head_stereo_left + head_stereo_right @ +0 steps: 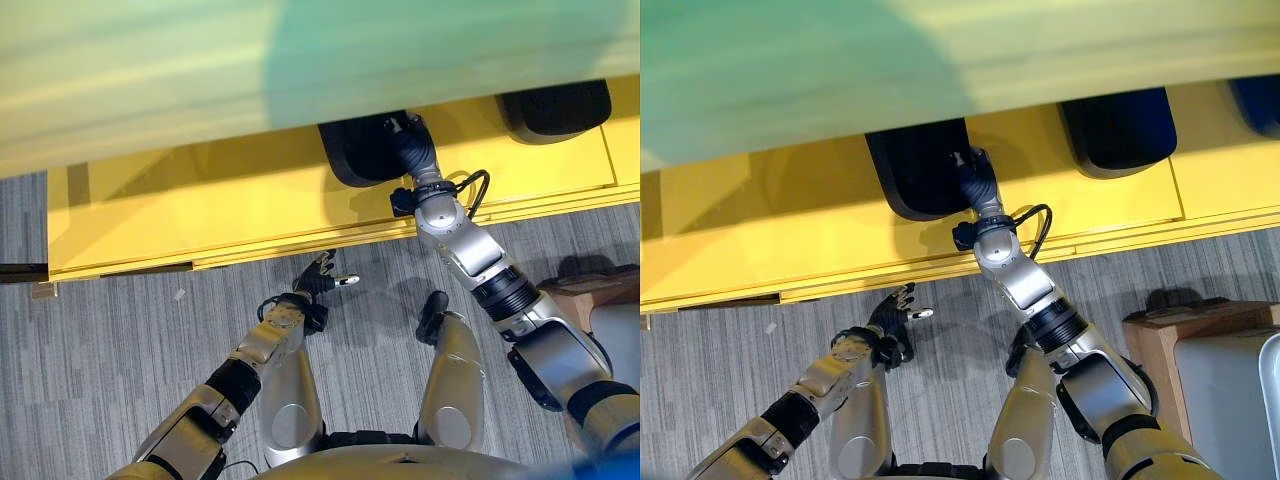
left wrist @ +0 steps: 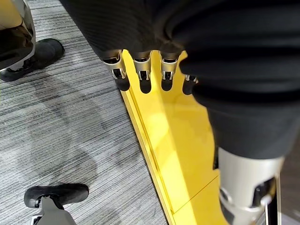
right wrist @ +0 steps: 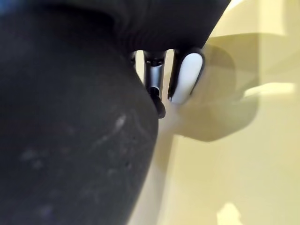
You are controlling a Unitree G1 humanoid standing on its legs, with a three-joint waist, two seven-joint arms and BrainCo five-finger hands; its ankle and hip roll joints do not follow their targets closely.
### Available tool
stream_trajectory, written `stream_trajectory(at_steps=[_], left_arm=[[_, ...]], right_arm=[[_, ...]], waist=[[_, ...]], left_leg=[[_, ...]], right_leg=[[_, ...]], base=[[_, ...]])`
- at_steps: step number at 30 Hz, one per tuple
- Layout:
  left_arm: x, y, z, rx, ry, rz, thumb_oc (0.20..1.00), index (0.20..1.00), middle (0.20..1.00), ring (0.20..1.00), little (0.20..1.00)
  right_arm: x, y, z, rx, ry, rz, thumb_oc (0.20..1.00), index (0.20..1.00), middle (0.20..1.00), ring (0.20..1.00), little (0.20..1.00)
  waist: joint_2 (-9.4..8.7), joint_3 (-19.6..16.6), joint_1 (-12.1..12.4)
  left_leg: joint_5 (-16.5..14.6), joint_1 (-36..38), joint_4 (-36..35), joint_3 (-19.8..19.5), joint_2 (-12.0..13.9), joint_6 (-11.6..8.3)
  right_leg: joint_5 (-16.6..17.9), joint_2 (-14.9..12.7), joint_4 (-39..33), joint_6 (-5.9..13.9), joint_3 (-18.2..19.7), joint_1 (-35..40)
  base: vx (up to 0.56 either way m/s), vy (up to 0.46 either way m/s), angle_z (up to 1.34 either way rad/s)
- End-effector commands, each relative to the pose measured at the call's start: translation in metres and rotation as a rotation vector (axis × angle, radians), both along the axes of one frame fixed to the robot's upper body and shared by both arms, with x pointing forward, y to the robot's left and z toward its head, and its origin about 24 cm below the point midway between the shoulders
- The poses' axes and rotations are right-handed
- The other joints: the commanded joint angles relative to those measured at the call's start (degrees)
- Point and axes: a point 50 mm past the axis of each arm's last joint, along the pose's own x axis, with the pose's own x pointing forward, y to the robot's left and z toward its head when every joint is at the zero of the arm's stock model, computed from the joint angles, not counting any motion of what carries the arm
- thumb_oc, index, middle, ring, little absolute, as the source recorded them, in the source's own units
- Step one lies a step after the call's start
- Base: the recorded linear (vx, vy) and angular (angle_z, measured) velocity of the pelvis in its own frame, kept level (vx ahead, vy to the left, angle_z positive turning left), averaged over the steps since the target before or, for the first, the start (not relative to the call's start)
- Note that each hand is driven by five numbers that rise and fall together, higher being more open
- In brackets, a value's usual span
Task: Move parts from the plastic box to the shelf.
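Note:
A low yellow shelf (image 1: 200, 210) runs across the view under a pale upper board. A large black part (image 1: 915, 170) rests on it, partly under that board. My right hand (image 1: 977, 178) reaches in at the part's right edge, pressed close against it, with its fingers (image 3: 154, 84) running round its far side. A second black part (image 1: 1115, 130) lies further right on the shelf. My left hand (image 1: 318, 276) hovers over the carpet just before the shelf's front edge, fingers (image 2: 140, 77) relaxed and holding nothing. A grey box (image 1: 1230, 400) sits at the far right.
The grey box stands in a brown wooden frame (image 1: 1170, 330) on the floor beside my right arm. The upper board (image 1: 300, 60) overhangs the back of the shelf. Another dark part (image 1: 1260, 100) shows at the shelf's right end. Grey carpet (image 1: 120, 340) lies in front.

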Motion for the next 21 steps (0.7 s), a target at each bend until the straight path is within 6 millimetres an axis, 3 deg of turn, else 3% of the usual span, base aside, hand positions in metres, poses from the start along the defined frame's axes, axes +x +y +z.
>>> stream_trajectory(at_steps=[1, 2, 3, 21], left_arm=[[-0.002, -0.021, 0.011, -0.038, -0.063, -0.070, 1.000, 1.000, 1.000, 1.000, 1.000], [-0.002, -0.021, 0.012, -0.036, -0.064, -0.069, 1.000, 1.000, 1.000, 1.000, 1.000], [-0.001, -0.022, 0.012, -0.009, -0.074, -0.083, 1.000, 1.000, 1.000, 1.000, 1.000], [-0.001, -0.031, 0.014, -0.026, -0.058, -0.110, 1.000, 1.000, 1.000, 1.000, 1.000]], right_arm=[[-0.008, -0.024, -0.087, -0.067, 0.331, -0.115, 0.485, 0.485, 0.485, 0.485, 0.485], [-0.008, -0.024, -0.087, -0.066, 0.328, -0.119, 0.580, 0.580, 0.580, 0.580, 0.580], [-0.008, -0.023, -0.089, -0.055, 0.334, -0.126, 1.000, 1.000, 1.000, 1.000, 1.000], [-0.004, -0.018, -0.089, 0.101, 0.380, -0.139, 1.000, 1.000, 1.000, 1.000, 1.000]], waist=[[1.63, 1.9, 1.6], [1.63, 1.9, 1.6], [1.66, 1.9, 1.6], [2.04, 1.9, 1.8]], left_leg=[[-1.5, 3.7, -1.3, 2.7, 0.5, 1.02], [-1.5, 3.8, -1.4, 2.7, 0.5, 1.03], [-1.5, 3.7, -1.4, 2.7, 0.4, 1.10], [-1.5, 5.5, -1.7, 2.8, 0.1, 1.16]], right_leg=[[3.7, 0.9, -1.1, -0.16, 1.3, -0.9], [3.7, 0.9, -1.1, -0.16, 1.3, -0.9], [3.7, 0.9, -1.1, -0.14, 1.4, -1.0], [3.8, 0.4, -1.4, -0.32, 0.9, 0.9]], base=[[0.00, 0.000, 0.00], [0.00, 0.000, 0.00], [0.00, 0.000, 0.00], [0.00, 0.001, -0.01]])
